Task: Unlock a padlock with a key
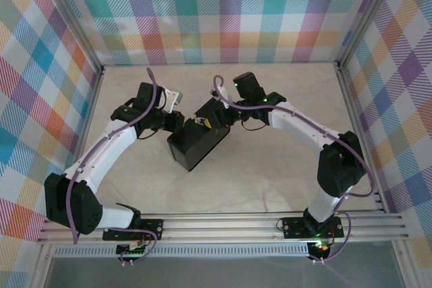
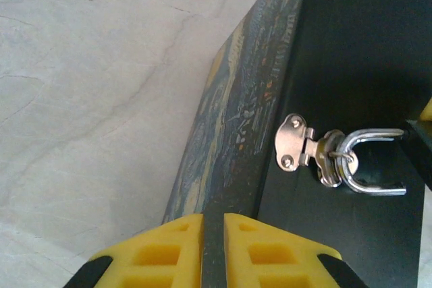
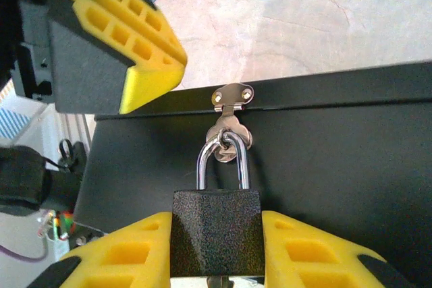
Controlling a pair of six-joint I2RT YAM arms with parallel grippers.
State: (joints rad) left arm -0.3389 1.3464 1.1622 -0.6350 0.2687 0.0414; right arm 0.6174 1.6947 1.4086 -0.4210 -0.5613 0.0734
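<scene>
The right end effector (image 3: 216, 222) is clamped on the padlock (image 3: 216, 247), one yellow finger on each flank of its dark body. Just beyond the fingertips the shackle (image 3: 223, 156) rises with one leg seated in the body and the other free, and loops through the hasp (image 3: 233, 96) on the side of the black box (image 3: 351, 166). At the near end of the body, between the fingers, a grey sliver (image 3: 216, 282) pokes out; it may be the key, but I cannot tell.

The left end effector (image 2: 212, 227) is nearly together, hovering by the edge of the box where the painted lid meets the dark wall. The hasp and shackle lie ahead of it and off to its right. Beyond the box is bare bench (image 2: 88, 65).

My judgement: the lock is gripped, and it looks unlocked. Turning the key and freeing the shackle look done.
</scene>
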